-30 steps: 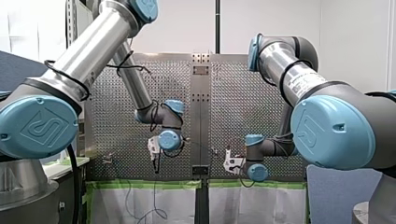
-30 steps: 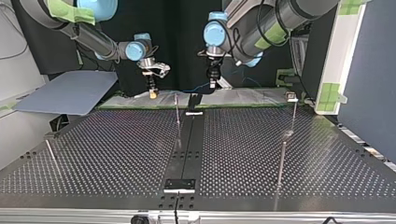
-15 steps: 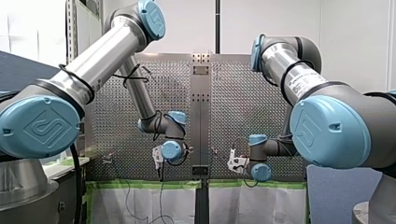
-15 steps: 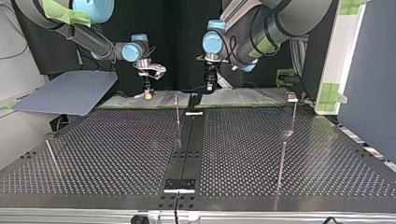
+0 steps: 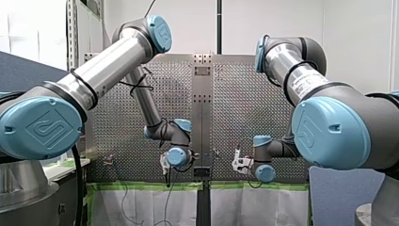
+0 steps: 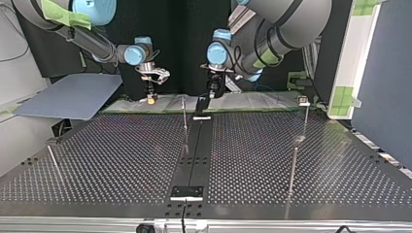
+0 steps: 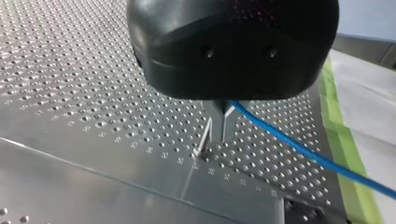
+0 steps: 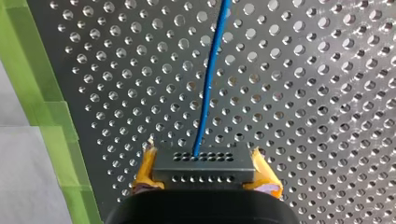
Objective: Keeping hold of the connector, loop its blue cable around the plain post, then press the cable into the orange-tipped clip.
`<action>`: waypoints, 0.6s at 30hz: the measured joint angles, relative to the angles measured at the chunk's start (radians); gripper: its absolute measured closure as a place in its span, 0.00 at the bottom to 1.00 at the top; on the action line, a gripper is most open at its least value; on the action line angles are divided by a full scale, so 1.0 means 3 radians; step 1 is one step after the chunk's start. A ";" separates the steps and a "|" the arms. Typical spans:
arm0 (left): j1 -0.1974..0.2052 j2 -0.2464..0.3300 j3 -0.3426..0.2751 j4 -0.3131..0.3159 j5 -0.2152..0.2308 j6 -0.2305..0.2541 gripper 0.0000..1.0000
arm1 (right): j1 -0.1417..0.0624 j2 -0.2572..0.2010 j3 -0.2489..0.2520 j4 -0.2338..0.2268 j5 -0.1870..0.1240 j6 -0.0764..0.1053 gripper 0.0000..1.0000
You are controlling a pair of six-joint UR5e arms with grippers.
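— What is gripped by the right gripper (image 8: 203, 156)?

— A dark connector (image 8: 204, 170) with rows of small holes is clamped between its yellow pads (image 8: 145, 170), one pad pressed against each end of the block.

— And where is the blue cable (image 8: 208, 84) found?

— It is seen leaving the connector's face and running straight ahead of the gripper, above the perforated table (image 8: 303, 93). A strip of green tape (image 8: 35, 74) is laid along the table's edge beside it.

— How is the left gripper (image 7: 221, 137) set?

— Its metal fingers (image 7: 228, 123) are drawn close together and pointed down at the table. The cable is pinched high up between them, and from there it is led off to one side, toward the taped edge.

— Is the post (image 7: 204, 139) reached?

— A thin plain post is seen just beside the fingertips in the left wrist view. Whether it is touched cannot be told. The cable is carried away on the fingers' other side, clear of the post.

— And from across the table?

— In the top view both grippers are held low at the table's far edge. The right one is placed at the view's left and the left one near the middle.
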 joint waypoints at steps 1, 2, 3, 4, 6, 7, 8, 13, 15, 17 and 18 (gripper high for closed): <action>0.0002 -0.0002 0.0010 -0.0003 0.0007 -0.0002 1.00 | -0.0004 0.0000 -0.0003 0.0001 0.0000 0.0003 1.00; 0.0005 -0.0003 0.0019 -0.0006 0.0015 -0.0003 1.00 | -0.0008 0.0000 -0.0005 0.0001 -0.0002 0.0005 1.00; 0.0008 -0.0003 0.0024 -0.0008 0.0020 -0.0004 1.00 | -0.0014 0.0000 -0.0007 0.0002 -0.0004 0.0007 1.00; 0.0011 -0.0003 0.0028 -0.0011 0.0024 -0.0004 1.00 | -0.0019 0.0000 -0.0009 0.0003 -0.0005 0.0007 1.00; 0.0018 -0.0003 0.0034 -0.0017 0.0047 -0.0011 1.00 | -0.0030 0.0000 -0.0009 0.0002 -0.0007 0.0009 1.00; 0.0020 -0.0003 0.0037 -0.0020 0.0062 -0.0015 1.00 | -0.0036 0.0000 -0.0009 0.0000 -0.0008 0.0009 1.00; 0.0022 -0.0004 0.0044 -0.0026 0.0081 -0.0021 1.00 | -0.0042 0.0000 -0.0009 -0.0002 -0.0008 0.0009 1.00; 0.0030 -0.0005 0.0107 -0.0054 0.0120 -0.0055 1.00 | -0.0074 0.0000 -0.0011 -0.0005 -0.0008 0.0008 1.00; 0.0038 -0.0005 0.0135 -0.0075 0.0130 -0.0066 1.00 | -0.0083 0.0000 -0.0011 -0.0004 -0.0009 0.0005 1.00; 0.0045 -0.0007 0.0157 -0.0091 0.0151 -0.0079 1.00 | -0.0088 0.0000 -0.0011 -0.0004 -0.0009 0.0002 1.00; 0.0047 -0.0009 0.0163 -0.0095 0.0159 -0.0085 1.00 | -0.0089 0.0000 -0.0011 -0.0004 -0.0009 -0.0001 1.00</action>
